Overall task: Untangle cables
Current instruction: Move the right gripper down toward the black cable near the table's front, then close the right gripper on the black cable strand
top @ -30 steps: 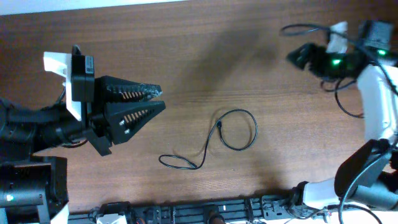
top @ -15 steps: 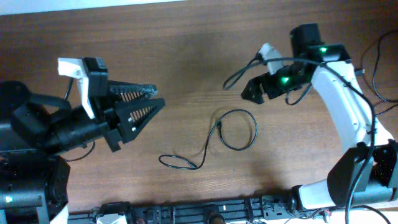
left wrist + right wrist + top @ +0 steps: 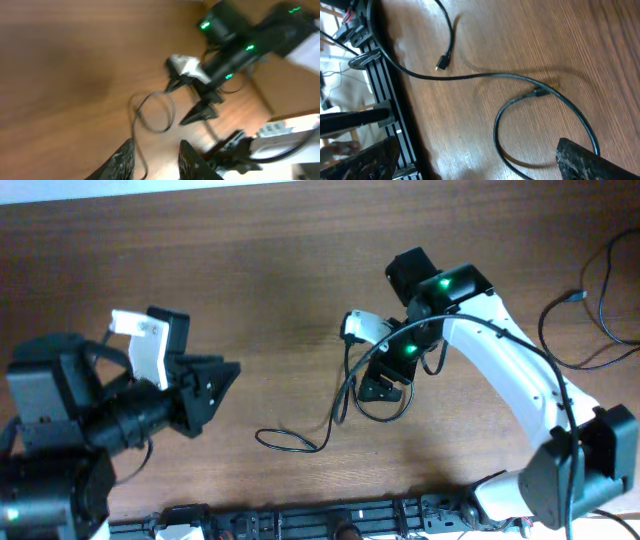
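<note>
1. The cable (image 3: 470, 76) lies flat on the worktop (image 3: 300, 270), a little toward 6 o'clock from the middle.
2. It makes one round loop (image 3: 496, 127). A tail (image 3: 290, 443) runs off from the loop toward 8 o'clock and ends in a small hook.
3. A small plug (image 3: 540, 92) sits on the rim of the loop, where the cable crosses itself.
4. I think the step now is to pick up the loop so it can be pulled open.
5. To do it well, the arm should come straight down and close on just one strand. It should stay away from the crossing near the plug, or two strands may get pinched together.
6. Then it should lift slowly, so the thin cable does not slip out or flick away.
7. It would help if the other arm held the tail down while the loop is pulled.
8. The right fingers (image 3: 376, 385) are right over the loop, spread as wide as they go. They hold nothing, and they look to hang well above the worktop.
9. The left fingers (image 3: 215, 378) are at 9 o'clock from the cable, well apart from it. Their tips point toward it with only a narrow gap between them, and nothing is in that gap.
</note>
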Robot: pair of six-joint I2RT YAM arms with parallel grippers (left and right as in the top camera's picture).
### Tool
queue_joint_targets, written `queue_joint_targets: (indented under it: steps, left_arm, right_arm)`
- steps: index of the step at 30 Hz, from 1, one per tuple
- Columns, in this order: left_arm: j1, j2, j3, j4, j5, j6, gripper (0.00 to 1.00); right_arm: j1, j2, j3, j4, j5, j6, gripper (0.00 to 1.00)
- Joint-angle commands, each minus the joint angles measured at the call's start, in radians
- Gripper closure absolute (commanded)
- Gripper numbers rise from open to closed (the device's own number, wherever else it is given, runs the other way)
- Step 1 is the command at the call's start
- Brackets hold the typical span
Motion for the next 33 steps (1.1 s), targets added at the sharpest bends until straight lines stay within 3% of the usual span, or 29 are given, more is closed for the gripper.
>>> queue_joint_targets:
  steps: [1, 6, 12, 17, 20, 28, 30, 33]
  left_arm:
    - [0.005, -0.080, -0.011, -0.036, -0.097, 0.027, 0.72]
    - [0.005, -0.231, -0.121, -0.036, -0.098, 0.003, 0.73]
    - [0.005, -0.423, -0.377, 0.050, -0.097, -0.150, 0.73]
    - [0.005, -0.488, -0.539, 0.092, -0.074, -0.219, 0.72]
    - [0.005, -0.488, -0.570, 0.137, -0.013, -0.219, 0.70]
    - [0.005, -0.488, -0.573, 0.167, -0.038, -0.220, 0.65]
    - [0.005, -0.488, -0.573, 0.168, -0.037, -0.219, 0.55]
    - [0.005, -0.488, -0.573, 0.168, -0.037, -0.219, 0.52]
  right_arm:
    - [0.042, -0.116, -0.002, -0.002, -0.029, -0.010, 0.01]
    - [0.109, -0.252, -0.002, -0.004, -0.023, 0.056, 0.01]
    - [0.166, -0.391, -0.002, -0.015, 0.080, 0.194, 0.01]
    - [0.181, -0.481, -0.002, -0.072, 0.085, 0.198, 0.01]
    - [0.181, -0.509, -0.002, -0.073, 0.171, 0.317, 0.01]
    - [0.181, -0.550, -0.060, -0.071, 0.192, 0.518, 0.01]
    - [0.181, -0.580, -0.126, -0.063, 0.192, 0.547, 0.01]
    - [0.181, -0.645, -0.253, 0.017, 0.176, 0.598, 0.00]
